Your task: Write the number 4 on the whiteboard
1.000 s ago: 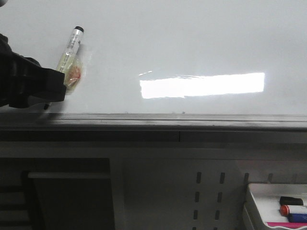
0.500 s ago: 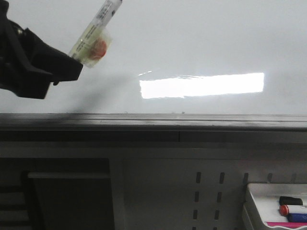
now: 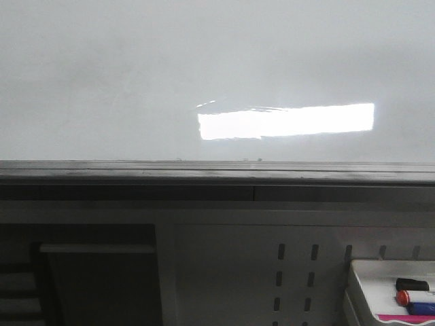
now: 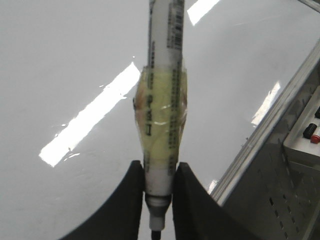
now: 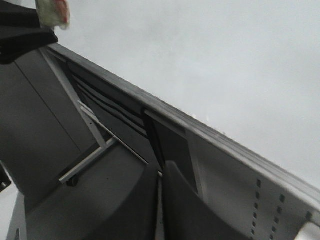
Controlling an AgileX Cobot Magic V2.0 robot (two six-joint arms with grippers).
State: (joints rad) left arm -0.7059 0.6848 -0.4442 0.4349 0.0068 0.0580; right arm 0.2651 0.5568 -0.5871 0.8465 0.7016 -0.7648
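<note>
The whiteboard (image 3: pixel 136 75) fills the upper front view, glossy white with a bright rectangular reflection and a grey edge rail (image 3: pixel 217 170); no number 4 shows on it. It also shows in the left wrist view (image 4: pixel 65 65) and the right wrist view (image 5: pixel 225 60). My left gripper (image 4: pixel 159 172) is shut on a white marker (image 4: pixel 162 60) wrapped in yellowish tape, held over the board. It is out of the front view. In the right wrist view part of the left gripper (image 5: pixel 25 35) and the taped marker (image 5: pixel 52 12) show at the corner. My right gripper (image 5: pixel 161 172) is shut and empty, below the rail.
A small white tray (image 3: pixel 367 278) holding several markers sits at the lower right of the front view. A perforated grey panel (image 3: pixel 299 272) and a dark frame (image 3: pixel 95 272) lie below the rail.
My left gripper with the marker moved up and to the left across the board and has left the front view. The board surface stays unmarked.
</note>
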